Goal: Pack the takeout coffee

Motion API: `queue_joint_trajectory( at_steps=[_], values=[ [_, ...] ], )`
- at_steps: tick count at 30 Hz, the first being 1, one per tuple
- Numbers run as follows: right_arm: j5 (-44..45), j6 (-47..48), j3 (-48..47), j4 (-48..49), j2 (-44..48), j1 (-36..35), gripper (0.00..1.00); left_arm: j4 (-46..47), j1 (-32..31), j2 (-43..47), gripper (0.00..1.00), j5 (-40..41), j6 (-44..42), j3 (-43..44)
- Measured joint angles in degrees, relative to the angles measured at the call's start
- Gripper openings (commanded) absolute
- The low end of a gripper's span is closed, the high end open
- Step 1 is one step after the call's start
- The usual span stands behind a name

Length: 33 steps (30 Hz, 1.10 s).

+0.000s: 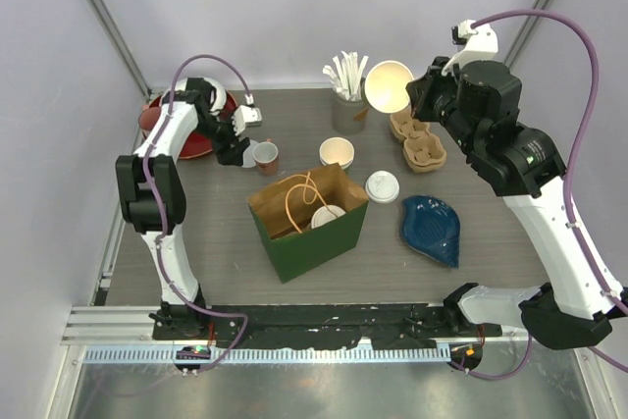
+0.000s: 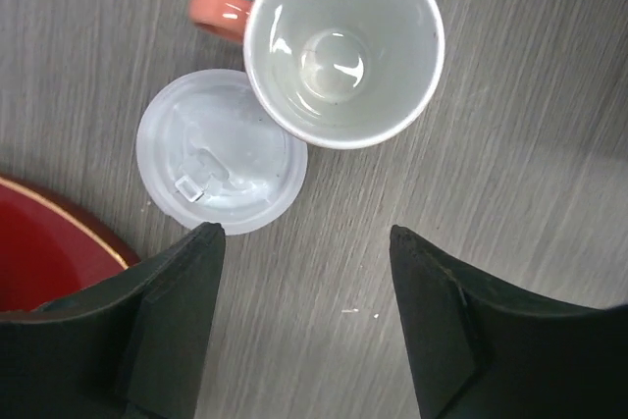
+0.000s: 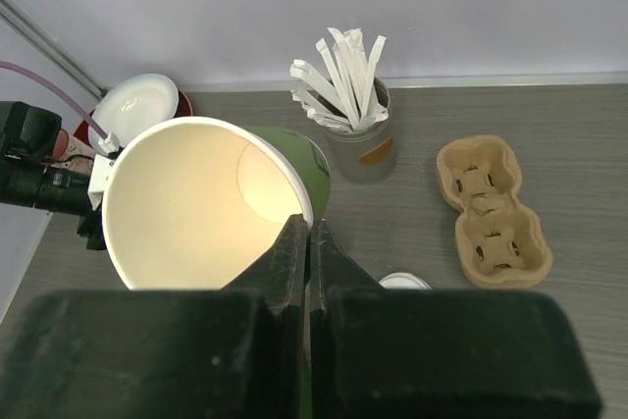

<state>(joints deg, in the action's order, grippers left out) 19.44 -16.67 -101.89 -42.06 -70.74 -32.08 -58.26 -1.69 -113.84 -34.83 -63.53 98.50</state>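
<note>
Currently, right gripper (image 3: 307, 233) clamped on rim of green paper cup (image 3: 196, 205), held aloft, left gripper (image 2: 306, 242) spread apart above white lid (image 2: 221, 154), just beside red-handled cup (image 2: 343, 46).

The left arm bends up at the elbow and reaches forward. Its wrist is turned down, so the left hand (image 2: 304, 242) points at the tabletop (image 2: 510, 95), fingers spread apart with nothing between them. The right arm stretches high. The right hand (image 3: 309, 231) has its fingers pinched together (one inside, one outside) on the wall of a green paper cup (image 3: 196, 203), which juts out ahead of it in the air.
</note>
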Motion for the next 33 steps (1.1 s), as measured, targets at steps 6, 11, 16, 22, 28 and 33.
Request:
queue_joint_trajectory(
  at_steps=[6, 11, 16, 22, 28, 33],
  values=[
    [0.04, 0.11, 1.14, -0.5, 0.26, 0.46, 0.01, -3.8, 0.76, -5.42, 0.65, -0.98, -7.37, 1.75],
    [0.0, 0.44, 1.55, -0.66, 0.42, 0.79, 0.01, -4.81, 1.14, -7.32, 0.66, -0.96, -10.27, 1.77],
    [-0.22, 0.9, 2.32, -0.85, 0.42, 1.14, 0.01, -0.35, 1.18, -7.45, 0.67, -0.66, -8.9, 1.68],
    [-0.81, 1.31, 3.34, -1.14, 0.42, 1.73, 0.01, 3.06, 0.61, -8.0, 0.65, 1.07, -8.39, 1.55],
    [-1.7, 1.38, 3.54, -1.36, 0.42, 2.34, 0.01, 3.89, 0.42, -11.26, 0.65, 2.47, -7.56, 1.55],
    [-3.91, 1.55, 3.78, -1.36, 0.42, 2.86, 0.01, 7.96, -0.11, -12.07, 0.56, 4.2, -5.35, 0.35]
  ],
)
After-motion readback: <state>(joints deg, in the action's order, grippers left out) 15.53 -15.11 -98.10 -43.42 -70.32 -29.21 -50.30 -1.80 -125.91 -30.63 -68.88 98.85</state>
